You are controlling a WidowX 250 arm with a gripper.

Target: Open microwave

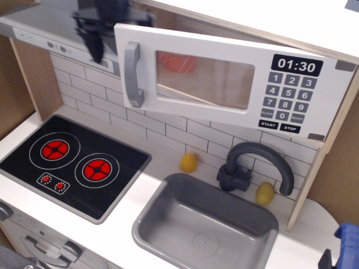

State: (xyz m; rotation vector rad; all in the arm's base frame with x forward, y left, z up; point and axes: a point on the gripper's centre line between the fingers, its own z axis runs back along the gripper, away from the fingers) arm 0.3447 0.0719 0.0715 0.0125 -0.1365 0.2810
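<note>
The white microwave (224,112) hangs at upper centre, with a clear window, a black keypad (289,92) and a clock reading 01:30. Its door stands slightly ajar at the left, hinged at the right. The grey vertical handle (132,73) is on the door's left edge. An orange object (179,63) shows through the window. My gripper (109,25) is blurred at the top, just left of and above the door's upper left corner. Its fingers are spread; one finger (93,47) hangs left of the handle, and the other is partly hidden behind the door's top edge. It holds nothing.
A grey range hood (39,31) sits at the upper left. Below are a black stove (73,159) with two red burners, a grey sink (205,224), a dark faucet (255,162) and two yellow toys (188,162) (265,193). A blue object (348,244) is at the bottom right.
</note>
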